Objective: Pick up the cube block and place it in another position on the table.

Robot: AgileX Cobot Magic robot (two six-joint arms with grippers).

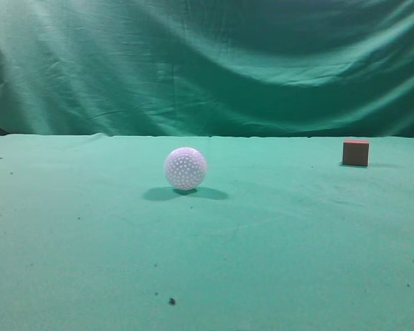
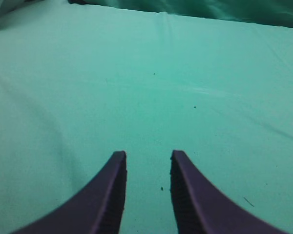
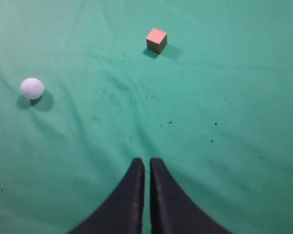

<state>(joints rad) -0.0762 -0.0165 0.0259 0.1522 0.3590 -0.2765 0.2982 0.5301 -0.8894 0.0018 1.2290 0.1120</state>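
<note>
The reddish-brown cube block (image 1: 355, 152) rests on the green table (image 1: 276, 248) at the far right. It also shows in the right wrist view (image 3: 156, 40), far ahead of my right gripper (image 3: 147, 161), which is shut and empty above the cloth. My left gripper (image 2: 147, 154) is open and empty over bare green cloth; the cube is out of the left wrist view. Neither gripper shows in the exterior view.
A white dimpled ball (image 1: 185, 168) sits near the table's middle, left of the cube; it also shows in the right wrist view (image 3: 32, 88). A wrinkled green backdrop (image 1: 207, 62) hangs behind the table. Small dark specks dot the cloth.
</note>
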